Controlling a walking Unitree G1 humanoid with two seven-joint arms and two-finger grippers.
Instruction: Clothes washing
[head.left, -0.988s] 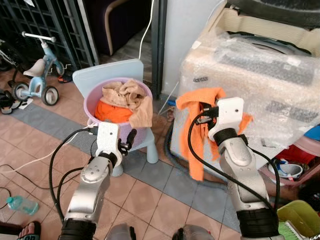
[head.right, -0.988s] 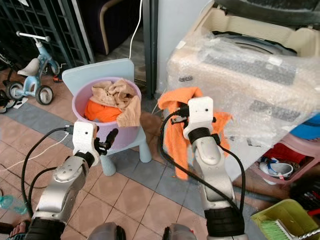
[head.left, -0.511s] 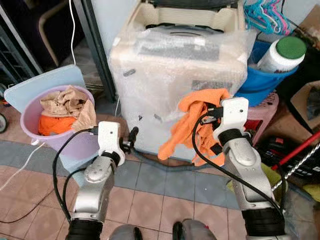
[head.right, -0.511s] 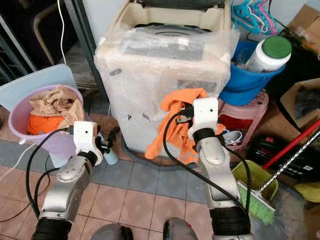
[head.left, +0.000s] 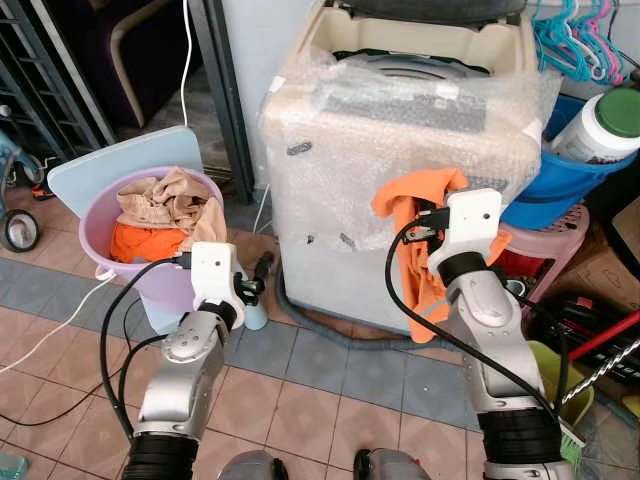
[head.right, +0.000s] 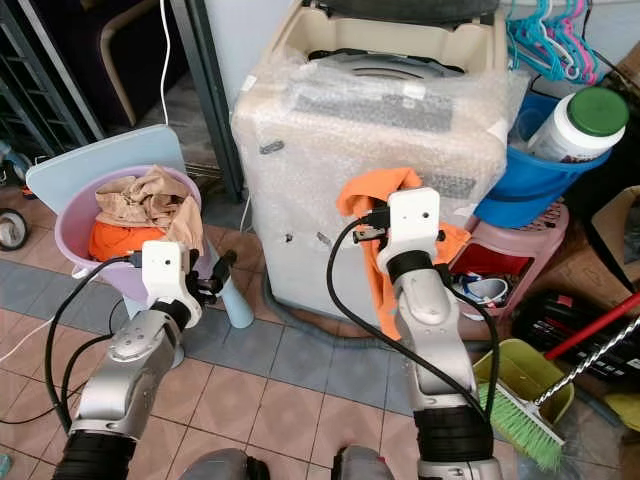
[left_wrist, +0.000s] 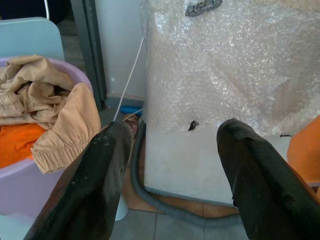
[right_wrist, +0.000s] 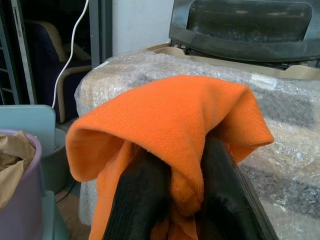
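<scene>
- The right gripper (right_wrist: 172, 187) pinched an orange cloth (head.left: 420, 215), which hung below it, just before the washing machine (head.left: 420, 110) (bubble-wrapped).
- The left gripper (left_wrist: 172, 172) was spread wide and empty, beside the purple basin (head.left: 105, 215) of clothes (head.left: 170, 200).

A tiled floor (head.left: 300, 390) carried everything. Just beyond the right gripper (head.left: 418, 228) stood the bubble-wrapped washing machine (head.left: 400, 150), a grey hose (head.left: 330, 328) curling along its foot. Ahead of the left gripper (head.left: 258, 280), a pale blue chair (head.left: 95, 170) stood on the tiles. Past the right arm sat a pink stool (head.left: 550, 250) and a green dustpan (head.left: 560, 375).
</scene>
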